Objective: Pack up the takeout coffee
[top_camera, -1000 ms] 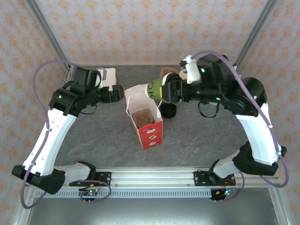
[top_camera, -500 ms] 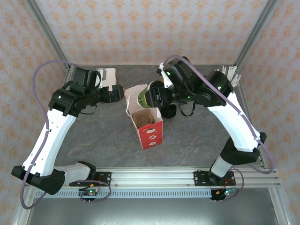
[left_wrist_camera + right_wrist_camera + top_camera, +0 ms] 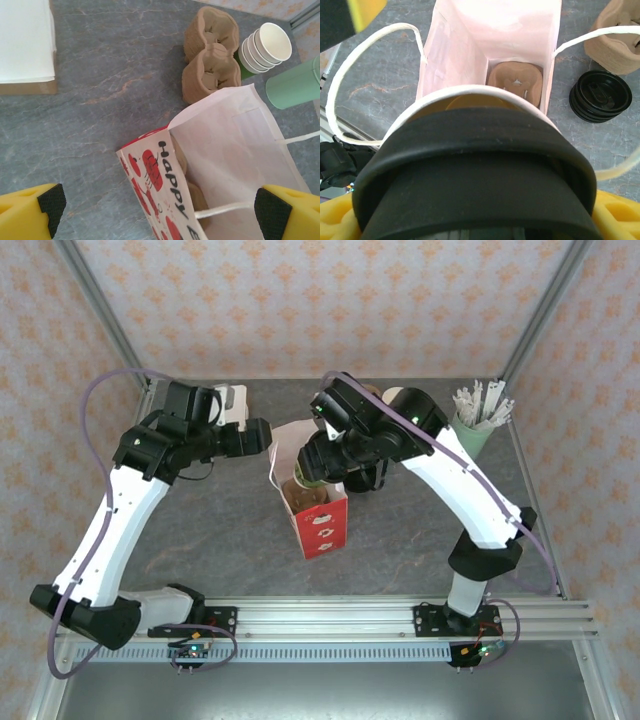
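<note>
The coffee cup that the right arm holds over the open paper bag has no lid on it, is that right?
No: the coffee cup wears a black lid, as the right wrist view shows. The right gripper does hold it over the open paper bag.

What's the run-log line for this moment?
right tool: gripping takeout coffee at bag mouth | left tool: open beside bag | carrier: in bag
</note>
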Controlling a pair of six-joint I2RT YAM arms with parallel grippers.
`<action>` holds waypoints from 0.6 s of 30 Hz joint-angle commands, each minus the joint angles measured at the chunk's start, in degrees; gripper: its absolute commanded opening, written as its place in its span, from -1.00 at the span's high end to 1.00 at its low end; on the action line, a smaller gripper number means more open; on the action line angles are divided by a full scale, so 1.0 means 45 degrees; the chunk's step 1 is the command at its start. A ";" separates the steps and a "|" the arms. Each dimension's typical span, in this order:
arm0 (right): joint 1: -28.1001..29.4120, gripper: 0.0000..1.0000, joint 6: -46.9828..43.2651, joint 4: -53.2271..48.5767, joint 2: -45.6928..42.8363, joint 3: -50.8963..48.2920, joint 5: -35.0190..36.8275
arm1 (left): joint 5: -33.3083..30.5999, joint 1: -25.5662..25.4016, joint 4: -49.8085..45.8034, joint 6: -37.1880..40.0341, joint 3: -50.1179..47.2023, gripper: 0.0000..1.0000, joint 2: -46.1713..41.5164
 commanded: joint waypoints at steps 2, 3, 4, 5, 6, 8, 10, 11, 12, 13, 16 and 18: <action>0.0226 -0.42 0.0187 -0.0728 0.0504 0.0592 0.0388 | 0.1197 0.0163 0.0524 0.0114 0.0729 -0.94 0.1110; 0.0262 -0.42 0.0211 -0.0738 0.0570 0.0619 0.0418 | 0.1619 0.0180 0.0459 0.0248 0.0904 -0.92 0.1415; 0.0300 -0.42 0.0224 -0.0739 0.0653 0.0613 0.0457 | 0.1872 0.0156 0.0340 0.0407 0.1086 -0.90 0.1739; 0.0317 -0.42 0.0242 -0.0750 0.0706 0.0624 0.0468 | 0.2034 0.0160 0.0194 0.0535 0.1253 -0.88 0.2022; 0.0339 -0.41 0.0260 -0.0765 0.0776 0.0639 0.0483 | 0.2196 0.0157 -0.0031 0.0732 0.1467 -0.85 0.2319; 0.0399 -0.41 0.0244 -0.0847 0.0948 0.0763 0.0509 | 0.2198 0.0159 -0.0379 0.1042 0.1762 -0.75 0.2825; 0.0453 -0.41 0.0278 -0.1032 0.1124 0.0958 0.0690 | 0.2397 0.0153 -0.0505 0.1309 0.1939 -0.65 0.3215; 0.0473 -0.41 0.0278 -0.1124 0.1201 0.1031 0.0759 | 0.2473 0.0153 -0.0550 0.1345 0.1998 -0.61 0.3369; 0.0478 -0.41 0.0281 -0.1210 0.1279 0.1083 0.0810 | 0.2606 0.0153 -0.0566 0.1434 0.2085 -0.57 0.3493; 0.0485 -0.41 0.0288 -0.1280 0.1346 0.1102 0.0814 | 0.2724 0.0153 -0.0559 0.1516 0.2132 -0.50 0.3597; 0.0497 -0.40 0.0324 -0.1454 0.1463 0.1122 0.0949 | 0.2841 0.0153 -0.0745 0.1804 0.2325 -0.27 0.3849; 0.0498 -0.40 0.0354 -0.1553 0.1507 0.1132 0.1066 | 0.2775 0.0153 -0.0958 0.2033 0.2463 -0.09 0.4010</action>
